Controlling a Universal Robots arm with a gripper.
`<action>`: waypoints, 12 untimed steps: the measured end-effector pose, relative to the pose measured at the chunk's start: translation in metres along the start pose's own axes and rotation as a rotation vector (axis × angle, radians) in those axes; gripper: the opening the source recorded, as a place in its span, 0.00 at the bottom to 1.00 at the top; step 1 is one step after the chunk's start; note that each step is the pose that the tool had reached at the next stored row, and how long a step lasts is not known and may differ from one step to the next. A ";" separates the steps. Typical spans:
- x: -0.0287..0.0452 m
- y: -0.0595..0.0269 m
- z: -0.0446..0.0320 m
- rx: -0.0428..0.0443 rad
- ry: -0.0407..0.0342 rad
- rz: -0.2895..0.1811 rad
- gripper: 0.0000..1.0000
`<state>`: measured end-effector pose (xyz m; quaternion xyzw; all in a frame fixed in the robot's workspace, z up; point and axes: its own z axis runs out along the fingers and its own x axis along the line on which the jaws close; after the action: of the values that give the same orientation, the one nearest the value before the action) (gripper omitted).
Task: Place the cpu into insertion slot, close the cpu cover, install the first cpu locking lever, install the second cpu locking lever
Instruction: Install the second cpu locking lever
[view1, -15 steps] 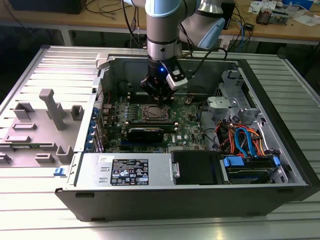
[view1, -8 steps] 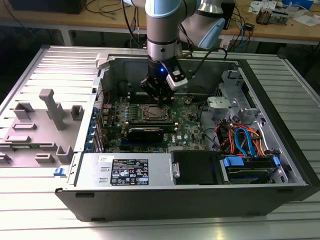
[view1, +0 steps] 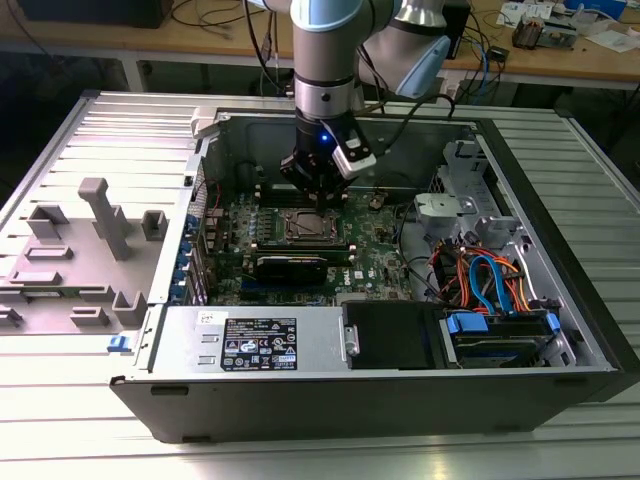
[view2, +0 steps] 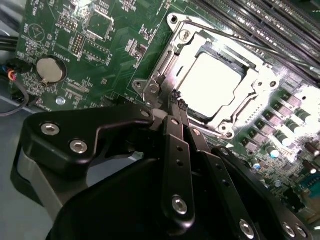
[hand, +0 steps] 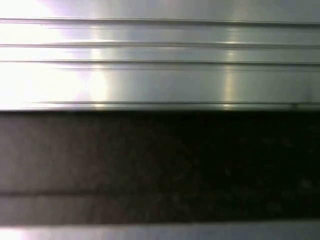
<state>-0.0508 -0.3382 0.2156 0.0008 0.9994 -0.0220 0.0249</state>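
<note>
The claw (view2: 176, 102) hangs low inside the open computer case (view1: 560, 290), its two black fingers (view2: 178, 150) pressed together with nothing between them. Just past the fingertips, the chip (view2: 210, 82) lies flat in the socket (view2: 235, 55) on the green board (view2: 90, 45), with the silver cover frame (view2: 167, 62) down around it. The fingertips sit at the frame's near corner, beside a thin lever (view2: 220, 37) along the socket's side edge.

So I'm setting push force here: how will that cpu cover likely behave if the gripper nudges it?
The cpu cover looks like thin sheet metal, so probably light and somewhat springy. It lies flat around the cpu, so it likely pivots rather than slides. Its shiny surface may be slippery under the gripper.
</note>
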 end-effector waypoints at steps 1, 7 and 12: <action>-0.0003 -0.0002 -0.0039 0.0000 0.0000 0.000 0.11; -0.0009 -0.0035 -0.0149 0.0002 0.0003 0.000 0.11; -0.0012 -0.0050 -0.0231 0.0005 0.0003 0.000 0.11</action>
<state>-0.0507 -0.3422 0.2390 0.0008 0.9994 -0.0223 0.0248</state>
